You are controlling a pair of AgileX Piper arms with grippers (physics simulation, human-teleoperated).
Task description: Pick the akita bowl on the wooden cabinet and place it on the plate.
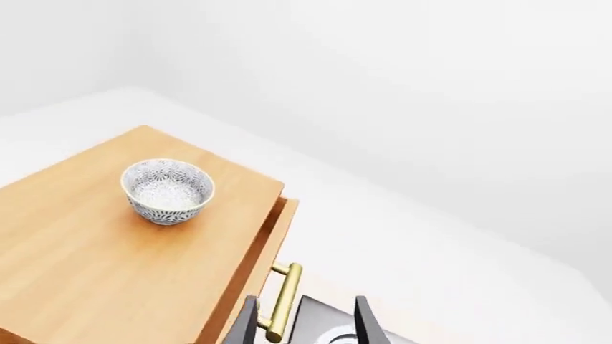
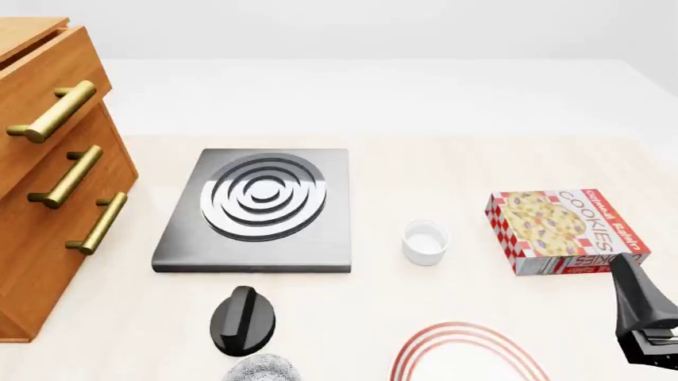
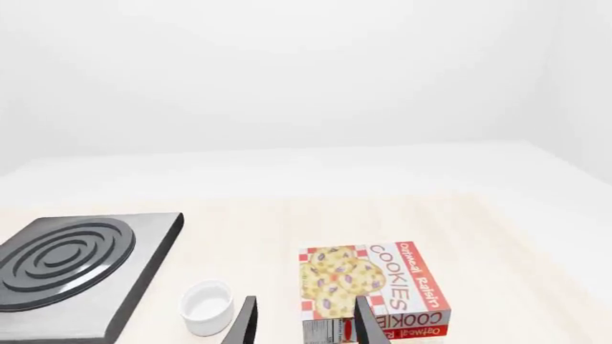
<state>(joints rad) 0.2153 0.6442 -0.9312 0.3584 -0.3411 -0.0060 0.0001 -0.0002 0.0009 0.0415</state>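
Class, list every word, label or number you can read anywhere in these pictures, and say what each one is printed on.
"Oatmeal Raisin": top face of the cookie box.
"COOKIES": the same top face, and again along its side.
The panel on the box's end is too small to read.
Nothing else carries readable text.

Just ahead of my right gripper, the cookie box reads "Oatmeal Raisin COOKIES"; nothing else carries lettering.

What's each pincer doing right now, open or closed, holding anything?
Left pincer: open, holding nothing.
Right pincer: open, holding nothing.
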